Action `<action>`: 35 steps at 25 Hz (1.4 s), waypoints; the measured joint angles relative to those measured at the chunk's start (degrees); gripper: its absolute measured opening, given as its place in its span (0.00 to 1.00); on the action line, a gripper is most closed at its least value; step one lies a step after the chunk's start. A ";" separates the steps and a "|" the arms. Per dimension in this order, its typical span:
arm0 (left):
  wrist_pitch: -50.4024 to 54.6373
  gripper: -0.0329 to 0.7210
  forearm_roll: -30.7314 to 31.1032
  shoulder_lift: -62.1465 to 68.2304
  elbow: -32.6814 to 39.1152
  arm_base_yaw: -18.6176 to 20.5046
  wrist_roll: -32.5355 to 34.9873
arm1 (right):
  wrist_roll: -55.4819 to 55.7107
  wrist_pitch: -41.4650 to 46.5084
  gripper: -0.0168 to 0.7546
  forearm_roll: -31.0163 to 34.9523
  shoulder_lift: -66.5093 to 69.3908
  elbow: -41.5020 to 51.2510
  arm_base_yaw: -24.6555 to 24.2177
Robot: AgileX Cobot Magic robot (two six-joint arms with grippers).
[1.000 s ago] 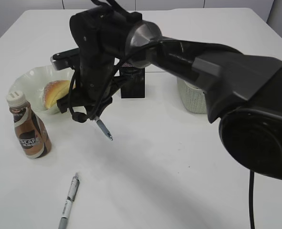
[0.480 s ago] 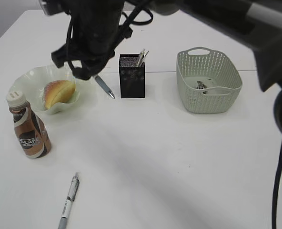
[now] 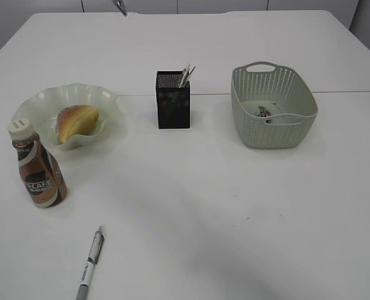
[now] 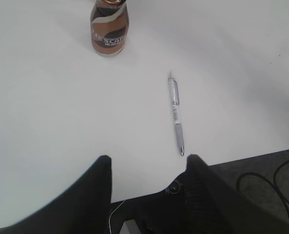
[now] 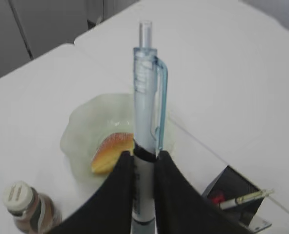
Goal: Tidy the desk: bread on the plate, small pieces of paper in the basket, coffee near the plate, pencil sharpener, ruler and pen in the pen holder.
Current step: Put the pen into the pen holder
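Observation:
My right gripper (image 5: 144, 158) is shut on a clear blue pen (image 5: 147, 97), held high above the table; only the pen's tip (image 3: 120, 7) shows at the top edge of the exterior view. My left gripper (image 4: 147, 163) is open and empty above the near table edge. A second grey pen (image 3: 90, 262) lies at the front left, also in the left wrist view (image 4: 175, 113). The bread (image 3: 76, 120) lies on the pale green plate (image 3: 38, 100). The coffee bottle (image 3: 37, 172) stands upright next to the plate. The black pen holder (image 3: 173, 107) holds some items. The basket (image 3: 272, 105) holds small scraps.
The table's front edge and the dark floor with cables (image 4: 261, 180) show in the left wrist view. A seam (image 3: 235, 94) between two table tops runs behind the holder and basket.
My right arm has risen with the blue pen from low over the table to out of the exterior view's top. The plate, bottle, holder, basket and grey pen have not moved.

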 joint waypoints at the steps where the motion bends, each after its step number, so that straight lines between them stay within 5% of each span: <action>1: 0.00 0.52 0.00 0.00 0.00 0.00 0.00 | -0.40 -1.24 0.10 -0.26 -0.34 0.00 0.00; 15: 0.00 0.52 0.13 0.00 0.00 0.00 0.00 | -1.86 -27.75 0.10 -10.82 -1.63 4.06 0.00; 28: 0.00 0.52 2.32 0.00 0.00 0.00 0.00 | -1.67 -64.19 0.10 -10.48 -9.82 39.63 -4.12; 35: 0.00 0.52 3.21 0.00 0.00 0.00 0.00 | -1.67 -78.46 0.09 -2.45 -10.21 50.53 -10.07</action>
